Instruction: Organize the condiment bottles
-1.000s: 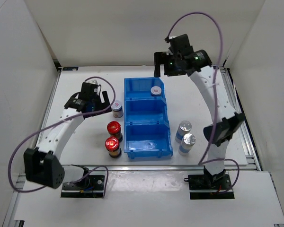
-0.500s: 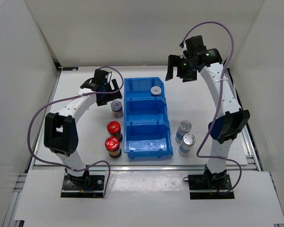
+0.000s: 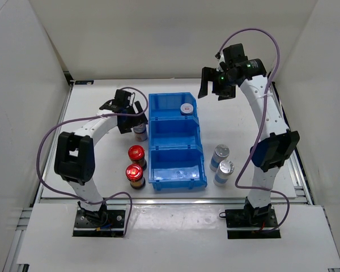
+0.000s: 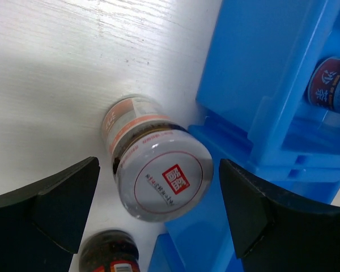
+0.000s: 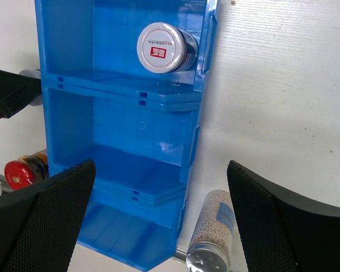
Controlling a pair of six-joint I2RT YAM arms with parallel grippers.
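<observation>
A blue three-compartment bin [image 3: 175, 144] stands mid-table. One short bottle with a white red-marked cap [image 3: 186, 109] stands in its far compartment. The second short bottle [image 3: 140, 132] stands on the table against the bin's left side. My left gripper [image 3: 132, 118] is open just over it; in the left wrist view its cap [image 4: 167, 180] lies between the spread fingers of the gripper [image 4: 158, 204], apart from both. Two red-capped dark bottles [image 3: 136, 153] [image 3: 134, 173] stand left of the bin. Two silver-capped pale bottles [image 3: 220, 153] [image 3: 225, 169] stand right of it. My right gripper [image 3: 213, 89] is open and empty, high above the far right.
The bin's middle and near compartments [image 5: 130, 164] hold nothing. The right wrist view shows the binned bottle [image 5: 161, 48], one red cap [image 5: 21, 171] and one pale bottle [image 5: 212, 238]. White walls close the table on three sides.
My left gripper has swung toward the bin and come down over the short bottle beside it. My right gripper has moved right, away from the bin's far compartment, then held still.
</observation>
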